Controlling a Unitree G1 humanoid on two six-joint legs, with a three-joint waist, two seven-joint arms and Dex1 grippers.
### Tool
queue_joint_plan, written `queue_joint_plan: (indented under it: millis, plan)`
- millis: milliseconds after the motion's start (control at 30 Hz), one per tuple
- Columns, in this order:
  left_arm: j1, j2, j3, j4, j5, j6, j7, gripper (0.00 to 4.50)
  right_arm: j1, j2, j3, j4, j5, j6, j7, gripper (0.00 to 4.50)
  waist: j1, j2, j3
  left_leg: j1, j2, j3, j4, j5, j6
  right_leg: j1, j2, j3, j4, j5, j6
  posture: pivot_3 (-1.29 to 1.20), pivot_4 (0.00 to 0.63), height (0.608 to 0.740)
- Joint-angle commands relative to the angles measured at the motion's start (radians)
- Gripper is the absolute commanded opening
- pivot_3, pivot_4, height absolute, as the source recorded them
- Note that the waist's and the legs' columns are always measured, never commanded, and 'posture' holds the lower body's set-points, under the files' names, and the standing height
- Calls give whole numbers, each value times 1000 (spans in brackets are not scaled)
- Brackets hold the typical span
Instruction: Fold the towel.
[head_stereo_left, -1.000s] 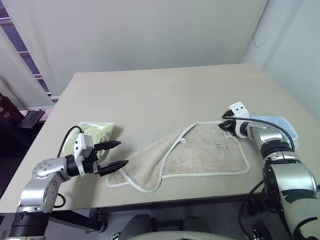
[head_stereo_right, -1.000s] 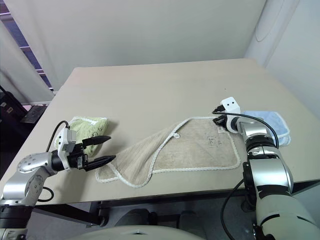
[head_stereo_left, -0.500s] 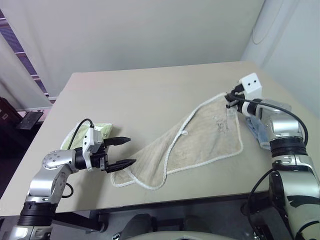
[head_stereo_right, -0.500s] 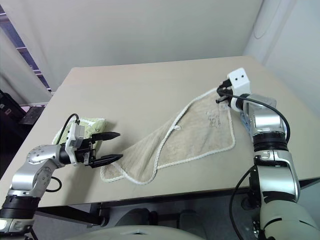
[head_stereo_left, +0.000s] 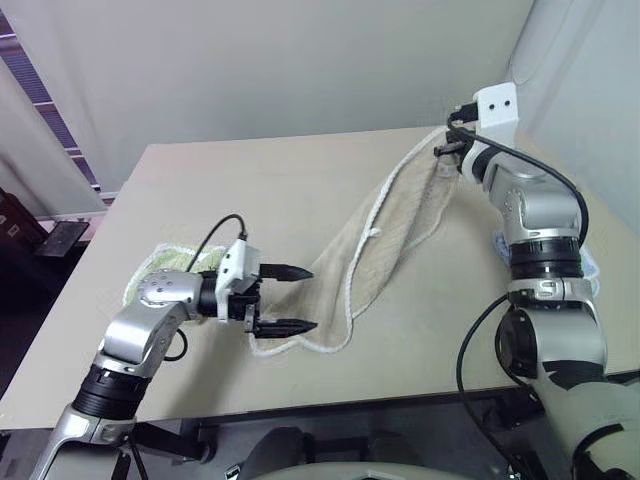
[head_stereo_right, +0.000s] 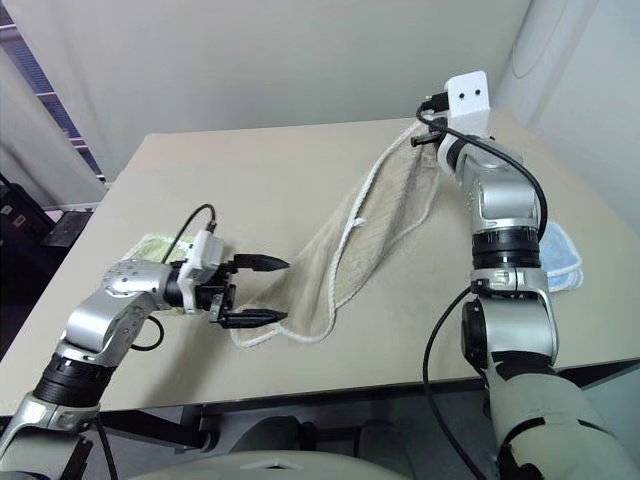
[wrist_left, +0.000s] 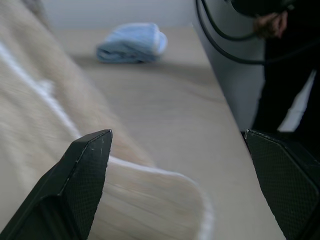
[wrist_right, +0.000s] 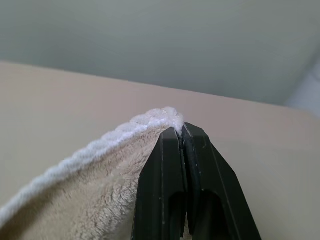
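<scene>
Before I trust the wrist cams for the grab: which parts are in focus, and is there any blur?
Left wrist view: the blue folded towel far off is fairly clear, while the towel close by is soft and smeared. Right wrist view: the right claw and the towel's pinched corded edge are sharp. Head views: evenly lit, no glare on the table.

Beige towel (head_stereo_left: 395, 235) with white corded edging, green folded towel (head_stereo_left: 165, 265), light blue folded towel (wrist_left: 131, 43), tan table (head_stereo_left: 250, 190)
</scene>
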Motion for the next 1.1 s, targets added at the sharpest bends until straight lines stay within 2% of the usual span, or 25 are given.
queue_joint_plan:
  millis: [33,333,467,800,900,1100]
  plan:
    - [-44,-24,-103,4,66,44,11,4500,-51,-7,-16,61,-15,-40,-50,14,-1,0,0,0,0,0,0,0,0,0,0,0,0,0,0,0,0,740]
    - [-104,-177,-223,217,188,22,68,4500,-27,-2,-14,54,-5,-24,-72,14,-4,0,0,0,1,0,0,2,2,0,1,0,1,0,1,0,0,740]
    - [-114,-168,-254,277,272,18,100,4500,-17,-18,-21,30,-4,-15,-75,14,-4,0,0,0,1,0,0,2,2,0,1,1,1,0,1,0,0,740]
    - [-124,-147,-300,282,318,110,77,4500,27,-26,-35,-7,-4,-6,-92,14,-4,0,0,0,1,-1,1,1,0,0,1,0,2,0,1,0,0,740]
    - [-128,-139,-325,294,358,100,89,3902,37,-32,-32,-23,-8,-5,-90,0,-4,0,0,0,1,-1,1,1,0,0,1,0,2,0,1,0,0,740]
    - [-114,-92,-381,300,408,63,35,1832,44,-50,-16,-61,-18,6,-71,0,-7,0,-1,0,1,-1,0,2,1,0,1,0,1,0,1,0,0,740]
